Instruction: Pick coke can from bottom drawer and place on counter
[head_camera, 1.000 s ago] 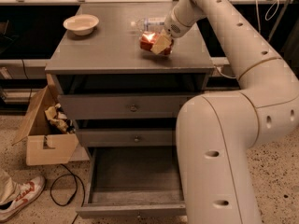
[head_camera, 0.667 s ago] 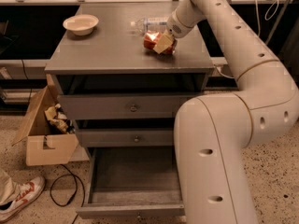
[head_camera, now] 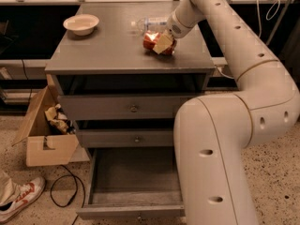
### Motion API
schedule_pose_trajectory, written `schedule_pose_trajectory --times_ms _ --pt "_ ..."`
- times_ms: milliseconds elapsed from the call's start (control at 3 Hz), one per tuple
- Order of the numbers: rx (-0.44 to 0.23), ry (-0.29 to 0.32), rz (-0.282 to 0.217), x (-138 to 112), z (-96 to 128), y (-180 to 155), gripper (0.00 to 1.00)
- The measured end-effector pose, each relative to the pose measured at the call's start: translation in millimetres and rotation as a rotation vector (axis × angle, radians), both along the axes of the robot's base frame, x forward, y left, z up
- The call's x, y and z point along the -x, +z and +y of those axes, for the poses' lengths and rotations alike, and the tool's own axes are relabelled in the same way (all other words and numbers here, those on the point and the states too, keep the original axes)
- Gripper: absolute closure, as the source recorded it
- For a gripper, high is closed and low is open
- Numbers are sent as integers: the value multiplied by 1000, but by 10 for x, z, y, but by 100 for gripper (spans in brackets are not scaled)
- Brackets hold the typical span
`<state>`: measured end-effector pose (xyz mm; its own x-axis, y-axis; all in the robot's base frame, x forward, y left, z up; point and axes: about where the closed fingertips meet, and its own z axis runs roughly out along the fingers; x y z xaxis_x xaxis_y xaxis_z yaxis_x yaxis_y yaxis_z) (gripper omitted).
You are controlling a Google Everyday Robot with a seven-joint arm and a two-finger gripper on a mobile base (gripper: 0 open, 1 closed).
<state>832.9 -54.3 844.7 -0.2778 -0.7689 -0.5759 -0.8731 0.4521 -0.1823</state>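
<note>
The red coke can [head_camera: 152, 41] is at the right part of the grey counter [head_camera: 112, 46], low over or on its surface. My gripper [head_camera: 161, 43] is opening around the can, its pale fingers [head_camera: 163, 44] covering the can's right side. The bottom drawer [head_camera: 133, 182] is pulled open below and shows a bare grey tray.
A clear plastic bottle [head_camera: 149, 24] lies just behind the can. A white bowl [head_camera: 81, 24] stands at the counter's back left. An open cardboard box [head_camera: 45, 128] sits on the floor to the left, with a black cable [head_camera: 61, 191] and a shoe [head_camera: 18, 201] nearby. My arm fills the right side.
The gripper with the can has barely moved on the counter. Nothing else has moved.
</note>
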Motion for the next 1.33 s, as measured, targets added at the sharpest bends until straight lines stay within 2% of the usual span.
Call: schedule_pose_trajectory --times_ms 333,667,1000,1333 --pt "0 0 0 0 0 0 35" --pt "-81 1 -39 19 -90 176 11" --pt "-152 -5 -103 50 -204 473 0" --pt "-182 -23 -149 94 -328 691 0"
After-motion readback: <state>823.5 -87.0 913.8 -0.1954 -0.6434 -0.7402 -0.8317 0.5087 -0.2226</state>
